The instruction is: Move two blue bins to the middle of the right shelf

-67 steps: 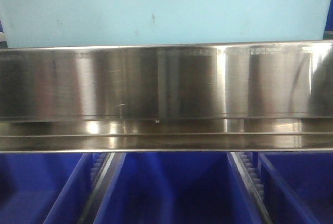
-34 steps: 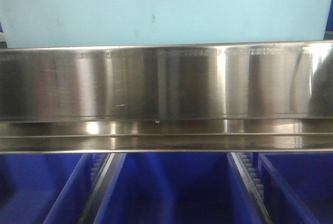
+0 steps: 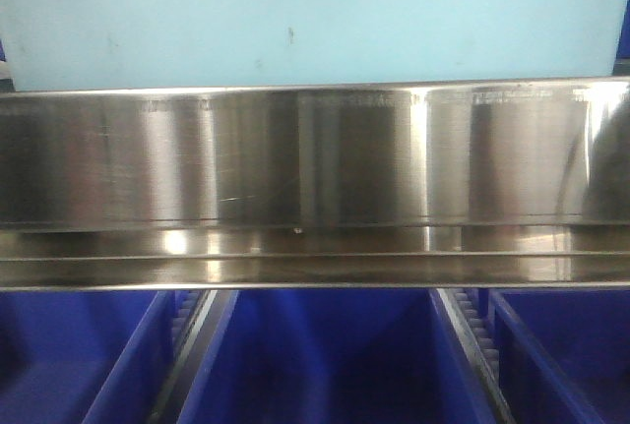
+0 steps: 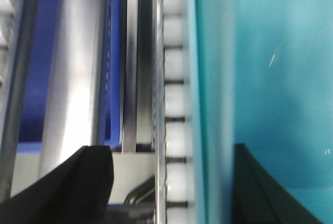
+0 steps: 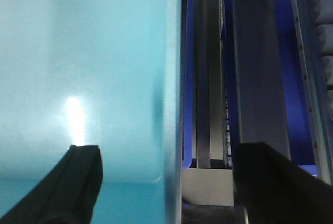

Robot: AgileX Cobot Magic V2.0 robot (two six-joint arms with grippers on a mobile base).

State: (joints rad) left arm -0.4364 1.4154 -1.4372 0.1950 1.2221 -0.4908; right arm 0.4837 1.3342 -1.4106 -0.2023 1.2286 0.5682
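One bin in view: a pale blue bin is sitting directly above and behind the steel front lip. No second pale bin is showing.
Shelf level: the lip is hiding the bin's base, so the bin is judged to be resting on this level. White rollers are running just behind the lip.
Below the lip: royal-blue bins are standing side by side.
Left gripper: its fingers are standing wide, one outside the bin wall and one inside, with neither pressing it.
Right gripper: its fingers are likewise spreading wide, straddling the opposite wall and holding nothing.
Handling: the plastic is looking stiff, smooth and probably slippery. With no contents showing, the bin is likely weighing little.
Grip point: the thick rim at each end wall is offering the surest hold, taken with both arms together.
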